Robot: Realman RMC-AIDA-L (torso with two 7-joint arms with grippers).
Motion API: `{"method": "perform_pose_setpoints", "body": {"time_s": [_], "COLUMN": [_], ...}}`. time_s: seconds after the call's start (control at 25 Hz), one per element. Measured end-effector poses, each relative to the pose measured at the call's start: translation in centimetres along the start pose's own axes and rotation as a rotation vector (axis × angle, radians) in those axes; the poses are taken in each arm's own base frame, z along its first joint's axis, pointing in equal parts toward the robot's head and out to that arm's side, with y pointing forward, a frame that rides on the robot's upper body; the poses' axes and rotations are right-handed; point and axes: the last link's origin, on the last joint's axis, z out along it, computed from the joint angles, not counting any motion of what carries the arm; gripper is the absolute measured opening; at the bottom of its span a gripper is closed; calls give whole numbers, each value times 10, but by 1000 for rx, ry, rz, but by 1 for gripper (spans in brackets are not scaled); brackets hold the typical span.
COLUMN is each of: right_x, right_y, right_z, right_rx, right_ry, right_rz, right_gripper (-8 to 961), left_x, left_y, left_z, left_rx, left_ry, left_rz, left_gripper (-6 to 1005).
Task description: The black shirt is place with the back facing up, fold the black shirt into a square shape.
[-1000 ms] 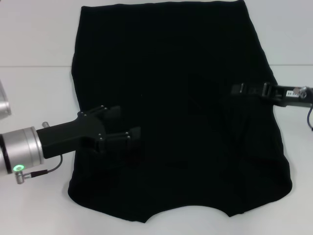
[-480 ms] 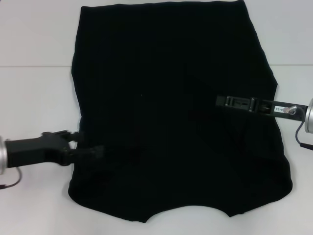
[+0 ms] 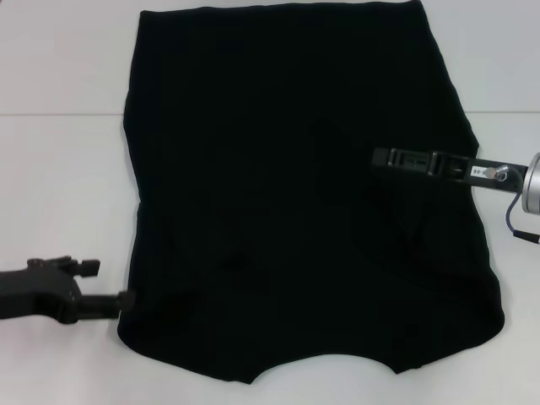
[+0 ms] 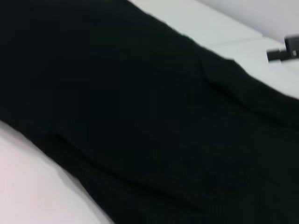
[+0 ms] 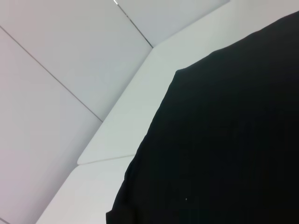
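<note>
The black shirt (image 3: 295, 194) lies flat on the white table (image 3: 59, 186), plain side up, sleeves tucked in, with the collar notch at the near edge. No lettering shows. My left gripper (image 3: 108, 285) is low at the near left, just off the shirt's left edge, open, with its lower fingertip (image 3: 123, 299) above the cloth edge. My right gripper (image 3: 384, 158) reaches in from the right and hovers over the shirt's right half, seen edge-on. The shirt fills the left wrist view (image 4: 140, 116) and about half of the right wrist view (image 5: 224, 140).
The white table (image 5: 117, 154) surrounds the shirt, with a seam line (image 3: 59, 115) running across it. The right gripper also shows far off in the left wrist view (image 4: 285, 50).
My left gripper has pulled back off the shirt, to the left and toward the near left corner. My right gripper has moved inward over the shirt's right half.
</note>
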Motion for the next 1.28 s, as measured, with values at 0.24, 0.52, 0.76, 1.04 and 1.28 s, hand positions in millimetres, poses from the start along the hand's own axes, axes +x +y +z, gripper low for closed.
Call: {"method": "perform_pose_setpoints", "body": {"time_s": [0.24, 0.52, 0.76, 1.04, 1.28], "right_x": [-6, -7, -8, -8, -8], "right_y": [-1, -2, -4, -5, -4], "right_z": [-2, -4, -6, -6, -6], "right_rx": [2, 6, 9, 10, 10], "right_ry": [-20, -29, -37, -39, -38], "right_rz": [5, 8, 15, 16, 15], "right_gripper": [779, 778, 777, 777, 776], "left_x": [-3, -1, 0, -2, -4], "left_y": [6, 10, 11, 9, 5], "left_z": [10, 25, 31, 31, 31], "left_rx": [-39, -72, -75, -65, -37], "left_ry": [-56, -72, -80, -95, -103], "left_rz": [17, 34, 40, 46, 55], "left_gripper": [787, 783, 781, 777, 455]}}
